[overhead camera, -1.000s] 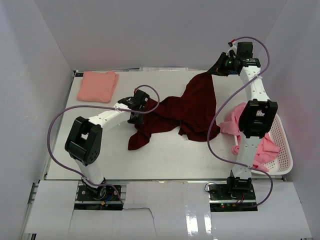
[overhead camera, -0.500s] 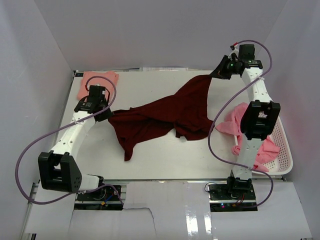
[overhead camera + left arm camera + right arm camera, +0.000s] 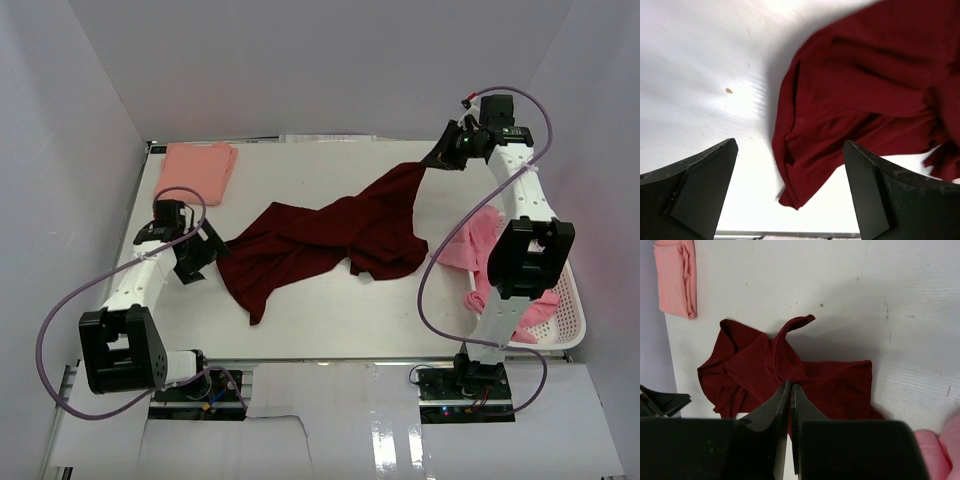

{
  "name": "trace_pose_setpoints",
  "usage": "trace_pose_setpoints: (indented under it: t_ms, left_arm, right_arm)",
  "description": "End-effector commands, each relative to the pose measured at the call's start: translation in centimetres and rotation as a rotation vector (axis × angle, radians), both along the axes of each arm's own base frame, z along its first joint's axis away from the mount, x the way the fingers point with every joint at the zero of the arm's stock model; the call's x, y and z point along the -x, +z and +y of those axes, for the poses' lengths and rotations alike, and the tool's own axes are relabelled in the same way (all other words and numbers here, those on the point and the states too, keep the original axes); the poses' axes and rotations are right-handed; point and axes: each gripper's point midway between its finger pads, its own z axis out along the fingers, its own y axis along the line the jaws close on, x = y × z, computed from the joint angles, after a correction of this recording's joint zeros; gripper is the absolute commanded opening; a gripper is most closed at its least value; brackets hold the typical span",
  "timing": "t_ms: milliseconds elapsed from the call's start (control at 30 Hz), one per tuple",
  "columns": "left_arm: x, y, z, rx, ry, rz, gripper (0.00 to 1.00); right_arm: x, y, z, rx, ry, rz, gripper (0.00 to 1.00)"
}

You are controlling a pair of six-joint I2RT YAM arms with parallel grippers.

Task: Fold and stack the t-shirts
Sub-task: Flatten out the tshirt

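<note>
- Since half a second ago the left gripper [image 3: 192,260] has been letting go of the maroon shirt [image 3: 330,232] and is now sitting lower at the left of the overhead view, while the shirt's left edge is lying flat on the table [image 3: 300,320].
- At the upper left of the overhead view, a salmon shirt [image 3: 196,172] is lying folded near the table's far corner, well apart from the maroon one.
- At the left, the left gripper is hanging with its jaws spread wide and nothing between them; in its wrist view the two dark fingers [image 3: 695,190] are framing bare table and the shirt's near-left corner.
- Across the middle, the maroon shirt is stretching in a crumpled band from the lower left, just beside the left gripper, up to the upper right, with loose folds bunching near the centre.
- At the upper right, the right gripper [image 3: 438,158] is pinching the shirt's far corner with its jaws closed tight and is holding it above the table; in its wrist view the cloth is rising in a twisted strip to the fingertips.
- At the right, bright pink shirts [image 3: 478,238] are spilling in a heap over the rim of a white basket [image 3: 566,300], partly behind the right arm.
</note>
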Motion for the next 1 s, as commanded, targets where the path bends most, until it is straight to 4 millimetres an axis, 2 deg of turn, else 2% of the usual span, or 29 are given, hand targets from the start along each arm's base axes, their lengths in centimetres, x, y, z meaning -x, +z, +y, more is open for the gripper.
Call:
trace_pose_setpoints:
  t_ms: [0,67,100,133,200,233,300,333,400,433,467,500,533,567,600,633,700,767,800,833,967]
  left_arm:
    - [-4.2,5.8,0.1,0.077,-0.010,-0.272,0.98]
    - [-5.7,6.7,-1.5,0.110,-0.104,-0.299,0.98]
    - [-7.3,8.5,-1.5,0.062,-0.158,-0.354,0.98]
    - [-8.2,8.2,-1.5,0.032,-0.175,-0.341,0.98]
    - [-9.7,9.2,-1.7,-0.010,-0.229,-0.379,0.98]
    - [-10.7,10.3,-1.8,-0.018,-0.244,-0.418,0.98]
    - [-12.2,10.9,-2.1,-0.020,-0.280,-0.465,0.98]
    - [-13.1,11.9,-2.2,-0.040,-0.301,-0.499,0.98]
    - [-14.4,11.2,-2.1,-0.064,-0.314,-0.476,0.98]
    - [-15.3,12.4,-3.4,-0.080,-0.360,-0.500,0.96]
    - [-15.7,10.9,-4.5,-0.088,-0.393,-0.454,0.94]
    - [-16.3,10.6,-4.4,-0.141,-0.394,-0.438,0.93]
    - [-17.0,11.4,-6.3,-0.192,-0.452,-0.457,0.93]
    - [-17.5,11.2,-6.9,-0.240,-0.472,-0.446,0.93]
    - [-17.6,9.0,-7.6,-0.290,-0.503,-0.369,0.92]
    - [-18.4,9.8,-8.4,-0.405,-0.519,-0.379,0.92]
    - [-18.9,7.7,-8.7,-0.499,-0.536,-0.304,0.92]
    - [-19.4,7.8,-10.1,-0.473,-0.580,-0.315,0.92]
    - [-19.6,7.2,-10.6,-0.455,-0.597,-0.307,0.91]
    - [-19.6,7.6,-11.3,-0.429,-0.620,-0.315,0.91]
    - [-19.3,6.3,-11.9,-0.454,-0.640,-0.260,0.88]
  right_arm:
    - [2.9,1.1,2.3,0.052,0.066,-0.019,0.08]
    - [4.1,1.5,2.8,0.063,0.078,-0.031,0.08]
    - [5.2,1.0,3.4,0.062,0.094,-0.020,0.08]
    - [5.7,0.7,3.7,0.064,0.098,-0.016,0.08]
    - [6.8,0.9,4.7,0.067,0.121,-0.034,0.08]
    - [7.6,-0.4,5.0,0.074,0.126,-0.005,0.08]
    - [8.5,-0.8,5.7,0.081,0.143,-0.005,0.08]
    - [9.0,-1.9,5.8,0.084,0.147,0.017,0.08]
    - [9.5,-2.3,6.2,0.088,0.156,0.014,0.08]
    - [10.0,-3.1,6.3,0.090,0.160,0.033,0.08]
    - [10.1,-3.2,6.4,0.093,0.163,0.031,0.08]
    - [10.3,-3.5,6.3,0.097,0.163,0.035,0.08]
    - [10.5,-3.9,6.3,0.100,0.165,0.044,0.08]
    - [10.5,-4.2,6.3,0.102,0.165,0.048,0.08]
    - [10.5,-4.4,6.2,0.107,0.166,0.050,0.08]
    - [10.6,-4.5,6.2,0.109,0.168,0.053,0.08]
    - [10.6,-4.8,6.1,0.116,0.166,0.058,0.08]
    - [10.4,-4.9,6.1,0.117,0.167,0.060,0.08]
    - [10.4,-4.8,6.1,0.118,0.169,0.061,0.08]
    - [10.3,-4.8,6.1,0.118,0.169,0.061,0.08]
    - [10.1,-4.5,6.3,0.107,0.173,0.054,0.08]
